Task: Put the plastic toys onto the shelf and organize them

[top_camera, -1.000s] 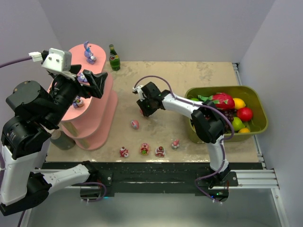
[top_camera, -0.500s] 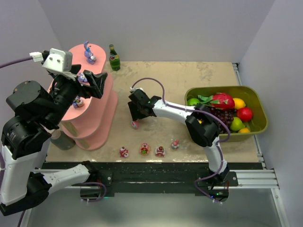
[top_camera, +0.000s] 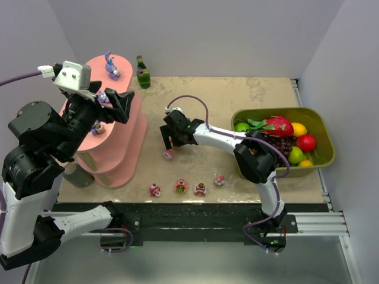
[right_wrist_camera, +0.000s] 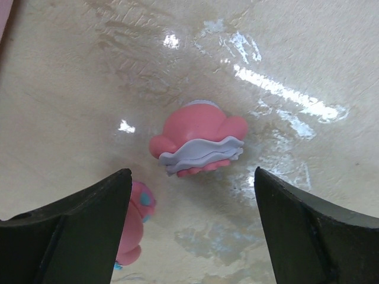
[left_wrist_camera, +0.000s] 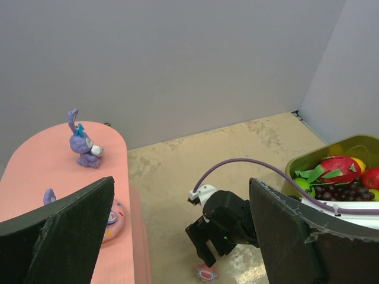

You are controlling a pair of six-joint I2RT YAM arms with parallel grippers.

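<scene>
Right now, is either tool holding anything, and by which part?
Nothing is held. The right tool hangs open over a pink toy on the table; the left tool is open, empty.

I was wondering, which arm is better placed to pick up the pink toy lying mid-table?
Right. The right gripper hangs open directly over the pink toy; the left gripper is up by the shelf.

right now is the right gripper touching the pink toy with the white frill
Apart. Right wrist view: bare table shows between the pink toy and both fingers.
</scene>
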